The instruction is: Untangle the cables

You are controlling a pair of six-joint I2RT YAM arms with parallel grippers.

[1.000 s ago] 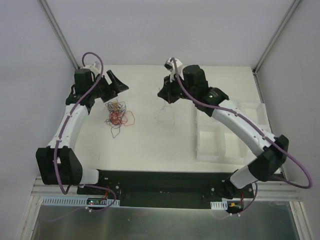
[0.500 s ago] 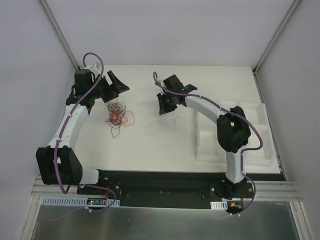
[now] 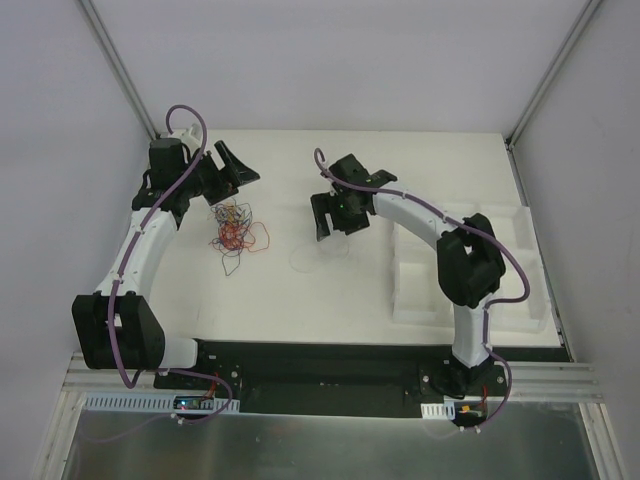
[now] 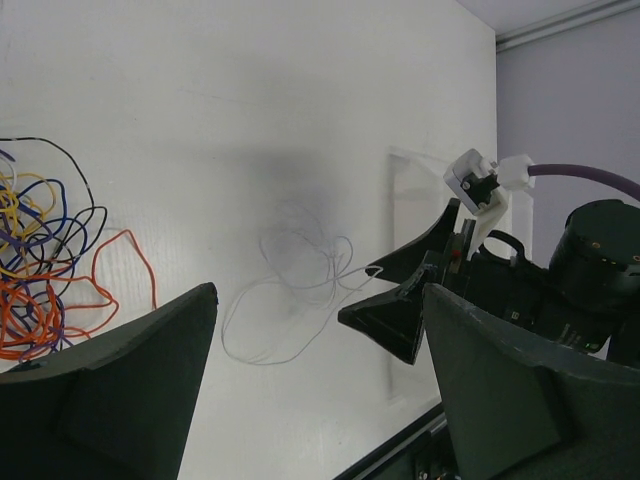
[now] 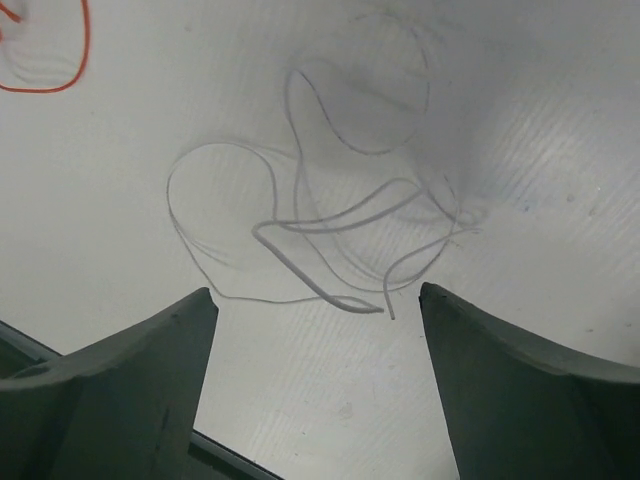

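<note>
the right gripper (image 5: 312, 300) is hovering, fingers spread wide and empty, straight above the pale cable (image 5: 330, 215), which is lying loosely looped well right of the coloured tangle (image 3: 232, 228), so this arm is sitting nearer than the left gripper (image 3: 228, 175), also gaping, at the tangle's far edge.

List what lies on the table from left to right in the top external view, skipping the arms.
On the table: coloured cable tangle → pale loose wire → white foam tray. Both grippers overlap the cables in this view, so they are left out.
</note>
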